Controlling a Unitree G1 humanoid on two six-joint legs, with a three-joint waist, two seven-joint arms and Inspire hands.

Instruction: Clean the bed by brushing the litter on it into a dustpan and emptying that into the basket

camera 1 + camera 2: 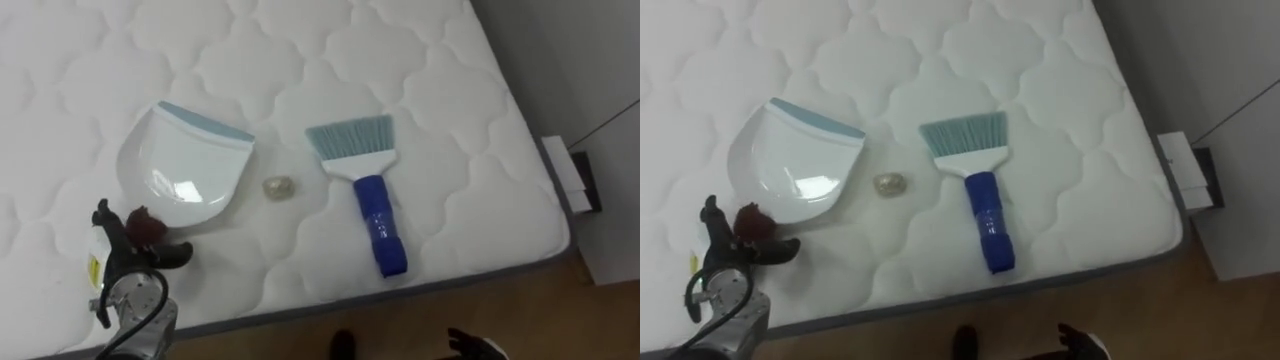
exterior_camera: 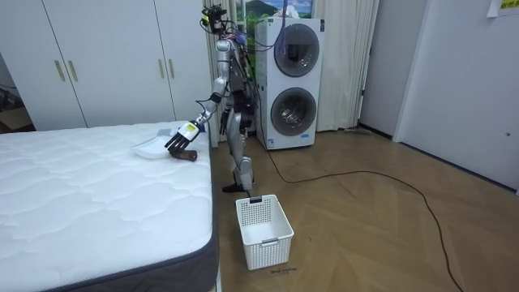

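Note:
A white dustpan (image 1: 185, 165) with a pale blue lip lies on the white quilted mattress (image 1: 450, 120), its dark red handle (image 1: 146, 224) pointing at the near edge. To its right lies a small crumpled yellowish scrap (image 1: 278, 186). Further right is a brush (image 1: 370, 190) with pale blue bristles and a blue handle. My left hand (image 1: 125, 255) hovers just at the dustpan's handle with straight, spread fingers, and holds nothing. In the room view the left hand (image 2: 182, 138) reaches over the bed's corner above the dustpan (image 2: 154, 146).
I stand at the bed's side, by its corner. A white laundry basket (image 2: 263, 231) sits on the wooden floor beside the bed. Stacked washing machines (image 2: 292, 81) stand behind me and white wardrobes (image 2: 105, 61) line the wall. The mattress edge (image 1: 400, 290) runs close below the brush.

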